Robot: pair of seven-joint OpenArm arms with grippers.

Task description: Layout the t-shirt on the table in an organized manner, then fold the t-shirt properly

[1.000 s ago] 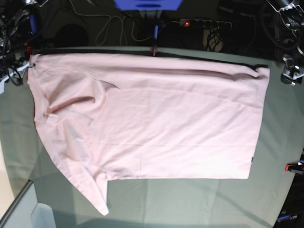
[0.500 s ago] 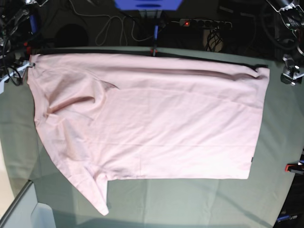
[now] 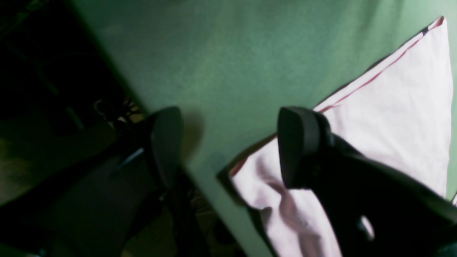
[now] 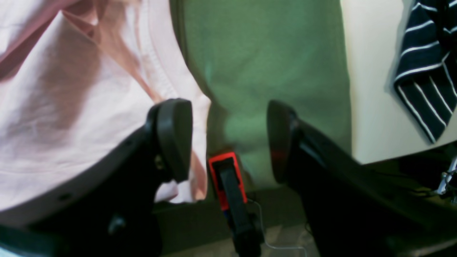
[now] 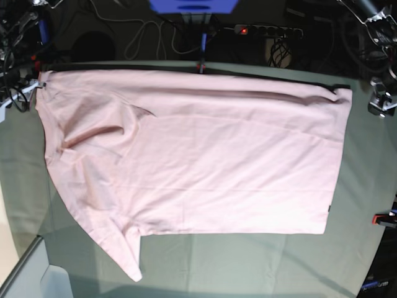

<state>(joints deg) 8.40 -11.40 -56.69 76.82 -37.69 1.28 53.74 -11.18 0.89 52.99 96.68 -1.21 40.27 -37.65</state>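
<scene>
The pale pink t-shirt lies spread flat across the table, plain side up, with a sleeve pointing to the near left. No lettering shows. In the left wrist view my left gripper hangs open over the table, beside a hem corner of the t-shirt at the table's edge. In the right wrist view my right gripper is open too, with nothing between its fingers. It hovers at another corner of the t-shirt, over the table.
A red-orange clamp grips the table edge right under my right gripper. A dark striped cloth lies on a cream surface past the table. Cables and a power strip lie behind the far edge. Another clamp sits at the right.
The arm parts at the base view's upper right have shifted slightly. The t-shirt lies as before.
</scene>
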